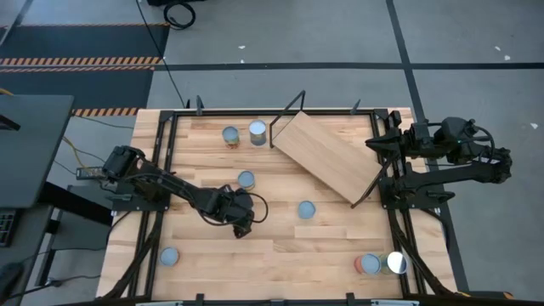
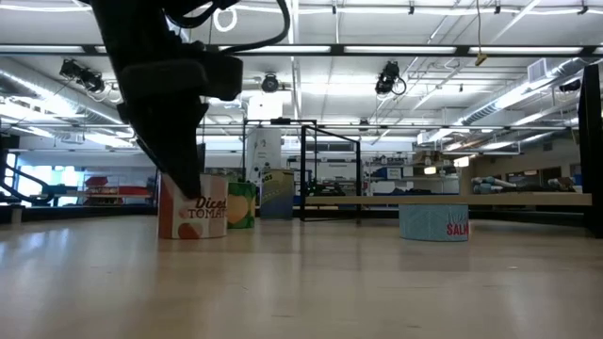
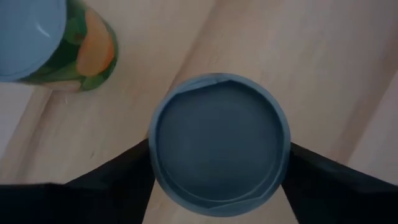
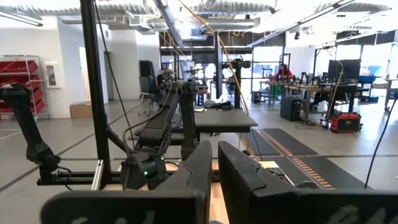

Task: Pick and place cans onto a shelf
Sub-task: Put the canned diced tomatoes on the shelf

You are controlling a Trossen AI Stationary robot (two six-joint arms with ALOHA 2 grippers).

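Observation:
My left gripper (image 1: 240,212) points down over a red tomato can (image 2: 193,209) that stands near the table's middle. In the left wrist view the can's blue-grey round top (image 3: 221,143) sits between my two fingers. A green-labelled can (image 3: 59,43) stands just beyond it (image 1: 246,179). The shelf (image 1: 327,153), a light wood board on a black wire frame, stands slantwise at the far right. My right gripper (image 4: 214,180) is shut and empty at the far right edge (image 1: 378,140). My left gripper pinches the tomato can between its two fingers (image 3: 118,180), one on each side of the can's wall just under the top rim (image 3: 154,158). The fingers come from above, pointing down. The can stands upright, its base on the table (image 2: 193,235).
Two cans (image 1: 244,133) stand at the far edge, left of the shelf. One can (image 1: 306,209) stands right of my left gripper, one (image 1: 168,256) at the near left, and two (image 1: 382,263) at the near right corner. Black frame rails border the tabletop (image 1: 280,255).

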